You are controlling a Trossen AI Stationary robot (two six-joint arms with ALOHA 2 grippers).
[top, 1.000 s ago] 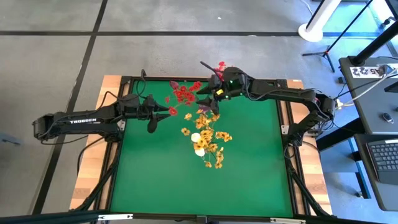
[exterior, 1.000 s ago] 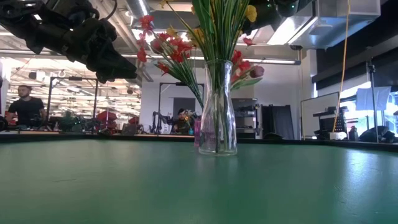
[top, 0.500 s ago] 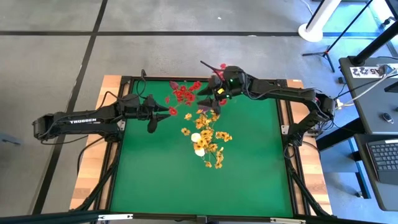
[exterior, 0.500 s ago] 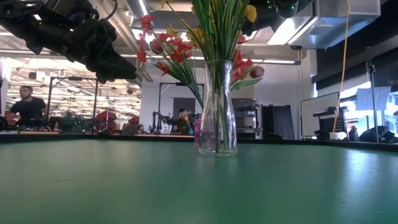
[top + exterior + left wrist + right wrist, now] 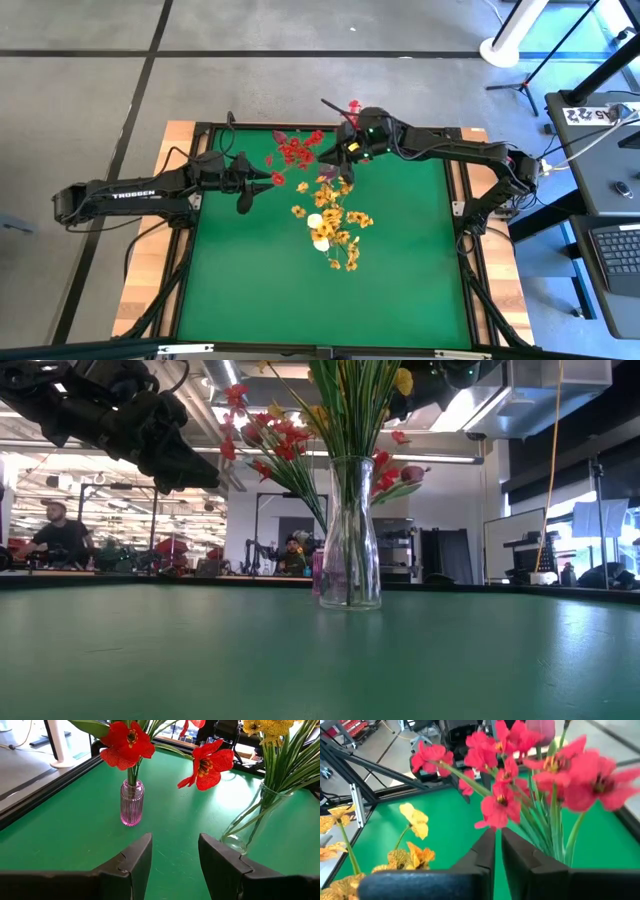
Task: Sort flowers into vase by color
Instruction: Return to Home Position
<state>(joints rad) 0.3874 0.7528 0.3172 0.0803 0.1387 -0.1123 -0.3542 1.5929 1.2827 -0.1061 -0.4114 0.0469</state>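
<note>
A small purple ribbed vase (image 5: 131,802) stands on the green table and holds red flowers (image 5: 295,150). Beside it a clear glass vase (image 5: 350,535) holds green stalks with yellow-orange blossoms (image 5: 335,220) and a white bud (image 5: 316,222). A dark magenta bud (image 5: 412,474) shows among the red ones. My right gripper (image 5: 497,845) hovers high at the red spray, coming from the far right, and is shut. My left gripper (image 5: 172,852) waits open on the left, raised and facing both vases. My right gripper has its fingers closed together right under a red blossom (image 5: 500,810) of the spray, high above the table. The fingers reach in nearly level from the table's right. The stalk between the fingertips is hidden by blossoms and by the fingers, so which stalk it has cannot be told.
The two vases stand close together near the table's far middle. Open green mat (image 5: 300,300) lies toward the near edge. A black frame (image 5: 200,128) rims the table. A person sits in the room beyond (image 5: 60,535).
My right gripper has shut at the red spray without shifting its place. The red blossoms and the magenta bud on that side of the bunch have shifted a little. The vases have stayed where they were.
</note>
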